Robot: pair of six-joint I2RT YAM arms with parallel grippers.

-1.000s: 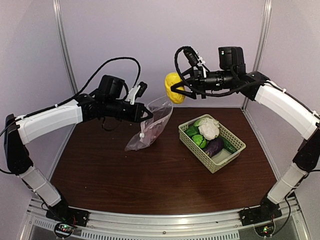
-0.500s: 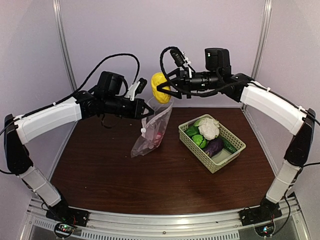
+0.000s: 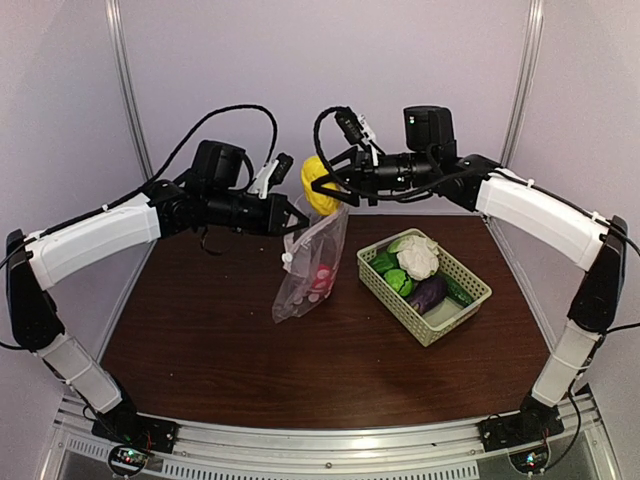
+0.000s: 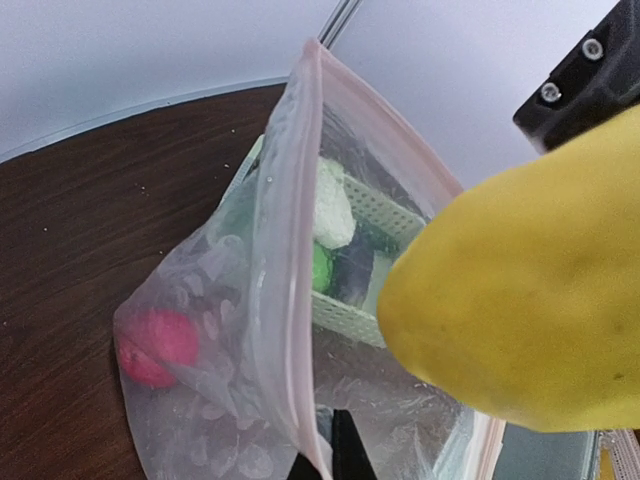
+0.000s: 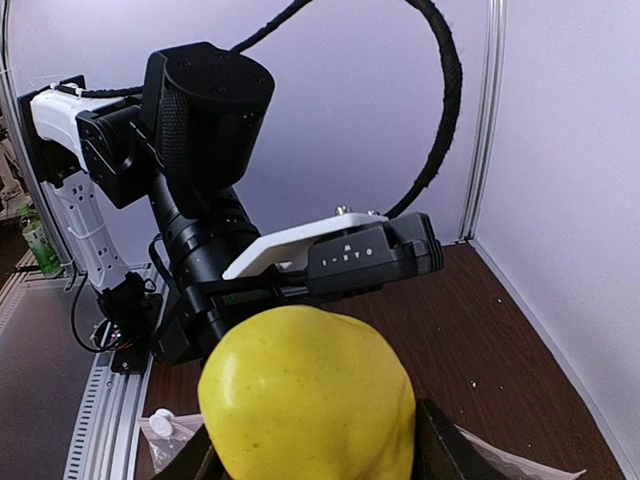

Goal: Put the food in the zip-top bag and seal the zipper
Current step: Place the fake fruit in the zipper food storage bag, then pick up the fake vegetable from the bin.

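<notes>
My left gripper (image 3: 290,221) is shut on the rim of the clear zip-top bag (image 3: 308,268) and holds it hanging above the table with its mouth up. A red-pink ball (image 3: 322,273) lies inside the bag, also seen in the left wrist view (image 4: 155,345). The whitish zipper (image 4: 300,250) runs along the open mouth. My right gripper (image 3: 322,186) is shut on the yellow piece (image 3: 320,184) right above the bag's mouth; it takes up the lower middle of the right wrist view (image 5: 310,395) and the right side of the left wrist view (image 4: 525,300). Cauliflower (image 3: 418,256), green pieces (image 3: 397,281) and eggplant (image 3: 428,293) lie in the basket.
The pale green lattice basket (image 3: 437,329) stands on the brown table (image 3: 250,370) to the right of the bag. White walls and metal posts close in the back and sides. The left arm's camera housing (image 5: 205,110) sits close in front of my right gripper.
My right gripper has carried the yellow piece leftward and down to the bag's mouth. The bag has swung to hang more upright under my left gripper.
</notes>
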